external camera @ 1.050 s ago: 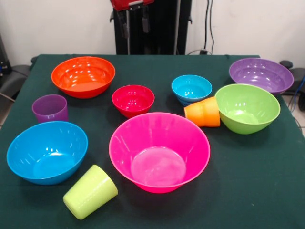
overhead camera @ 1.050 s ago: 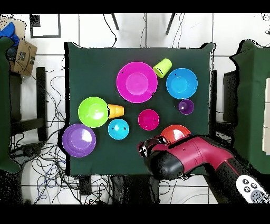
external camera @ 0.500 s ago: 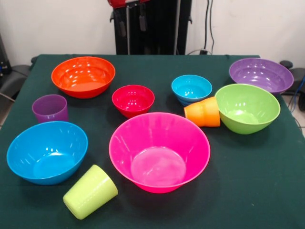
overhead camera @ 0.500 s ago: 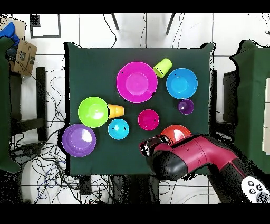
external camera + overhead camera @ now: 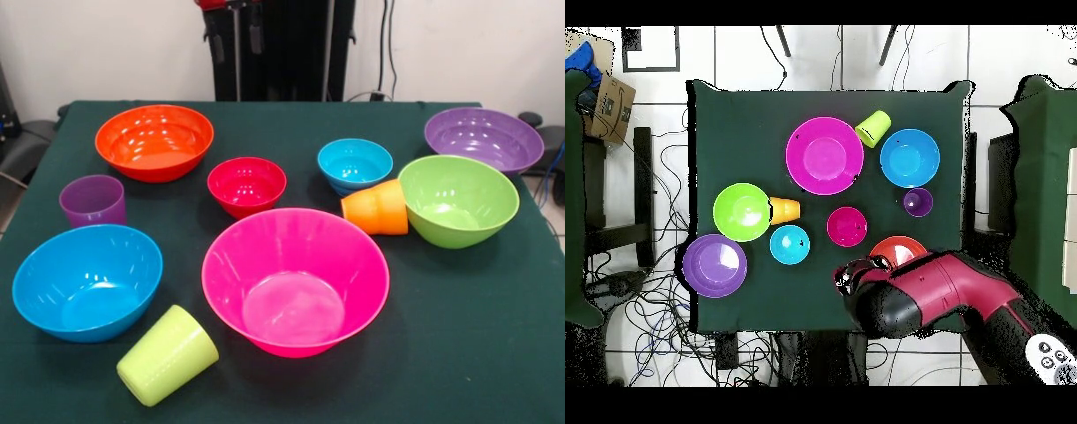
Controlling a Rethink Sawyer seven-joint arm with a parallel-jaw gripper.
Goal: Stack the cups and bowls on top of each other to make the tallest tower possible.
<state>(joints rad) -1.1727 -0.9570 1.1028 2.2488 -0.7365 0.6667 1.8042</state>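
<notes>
On the dark green desk [image 5: 477, 336] the bowls and cups sit spread out, nothing stacked. The big glossy pink plastic bowl [image 5: 296, 281] stands near the front, the lime green cup [image 5: 167, 355] on its side beside it. The ridged orange cup [image 5: 376, 208] lies tipped, touching the lime green bowl [image 5: 458, 200]. The gripper [image 5: 231, 35] hangs at the desk's far edge, its fingers apart and empty.

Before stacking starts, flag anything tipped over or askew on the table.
Two cups lie on their sides: the lime green cup near the pink bowl, and the orange cup against the lime green bowl. The purple cup stands upright.
</notes>
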